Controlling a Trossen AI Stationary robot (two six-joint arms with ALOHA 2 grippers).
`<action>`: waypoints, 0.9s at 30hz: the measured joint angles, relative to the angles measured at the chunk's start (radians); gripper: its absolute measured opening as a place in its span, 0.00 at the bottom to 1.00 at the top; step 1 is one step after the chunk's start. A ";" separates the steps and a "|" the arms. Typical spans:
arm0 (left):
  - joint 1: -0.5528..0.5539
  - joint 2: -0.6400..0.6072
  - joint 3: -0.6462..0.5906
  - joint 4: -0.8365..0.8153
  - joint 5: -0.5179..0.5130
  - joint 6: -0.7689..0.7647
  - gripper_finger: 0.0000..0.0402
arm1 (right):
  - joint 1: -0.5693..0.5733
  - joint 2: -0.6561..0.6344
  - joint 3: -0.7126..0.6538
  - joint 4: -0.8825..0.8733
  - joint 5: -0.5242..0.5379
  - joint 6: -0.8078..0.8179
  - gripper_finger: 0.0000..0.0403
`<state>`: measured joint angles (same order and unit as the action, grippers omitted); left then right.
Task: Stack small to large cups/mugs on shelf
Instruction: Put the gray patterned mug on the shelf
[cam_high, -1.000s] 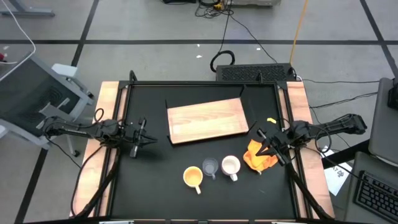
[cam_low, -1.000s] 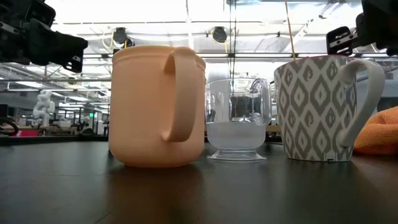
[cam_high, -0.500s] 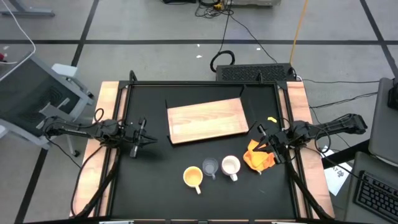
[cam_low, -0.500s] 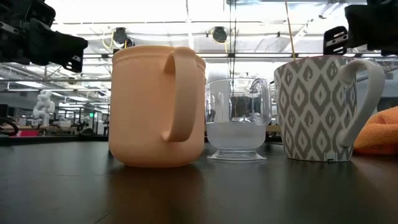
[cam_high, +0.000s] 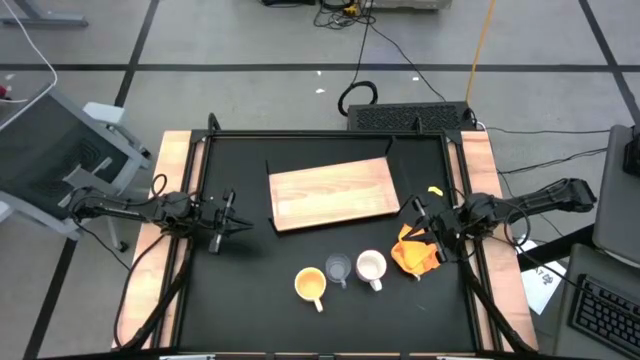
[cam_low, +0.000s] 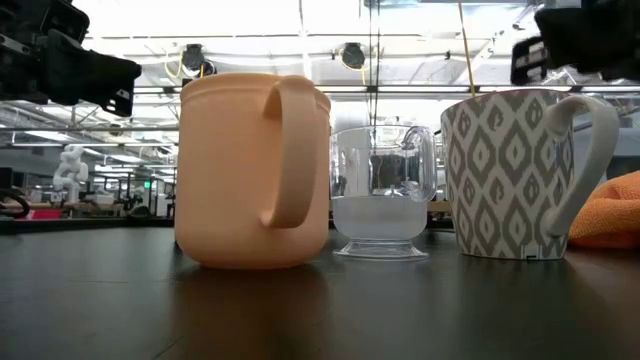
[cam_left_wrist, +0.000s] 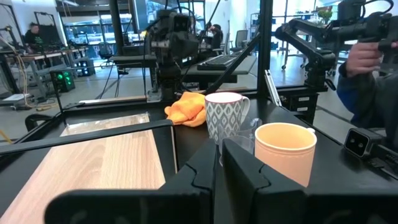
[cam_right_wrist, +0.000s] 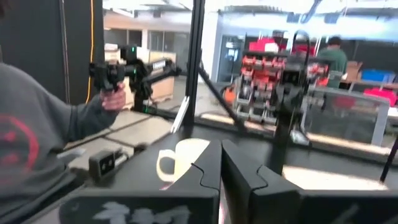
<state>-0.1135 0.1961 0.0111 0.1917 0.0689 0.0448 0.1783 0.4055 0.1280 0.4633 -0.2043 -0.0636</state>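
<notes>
On the left, your left gripper (cam_high: 222, 222) waits, nearly closed and empty. Near you, the yellow-orange mug (cam_high: 310, 285), glass cup (cam_high: 338, 268) and white mug (cam_high: 371, 267) crowd together, short of the shelf (cam_high: 332, 193). Your closed, empty right gripper (cam_high: 422, 220) could bump one over.

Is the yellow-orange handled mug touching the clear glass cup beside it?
Cannot tell. In the low view the yellow-orange handled mug overlaps the clear glass cup, which may stand farther back; the high view shows no clear gap either.

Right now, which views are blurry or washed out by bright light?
Right wrist view: soft and smeared, the white mug indistinct. Low view: bright ceiling lights behind the clear glass cup bleach the background. High view: evenly lit, sharp.
</notes>
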 joint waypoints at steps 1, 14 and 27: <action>0.000 0.000 0.000 0.000 0.000 -0.002 0.08 | 0.000 0.017 0.016 0.001 0.000 -0.002 0.00; 0.000 0.000 0.000 0.000 0.000 -0.010 0.08 | 0.000 0.287 0.261 -0.086 -0.006 -0.027 0.00; 0.000 0.000 0.000 0.004 0.000 -0.055 0.08 | 0.000 0.478 0.515 -0.343 -0.007 0.044 0.00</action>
<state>-0.1135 0.1963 0.0112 0.1959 0.0689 -0.0097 0.1787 0.8840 0.6432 0.1205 -0.2115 -0.0199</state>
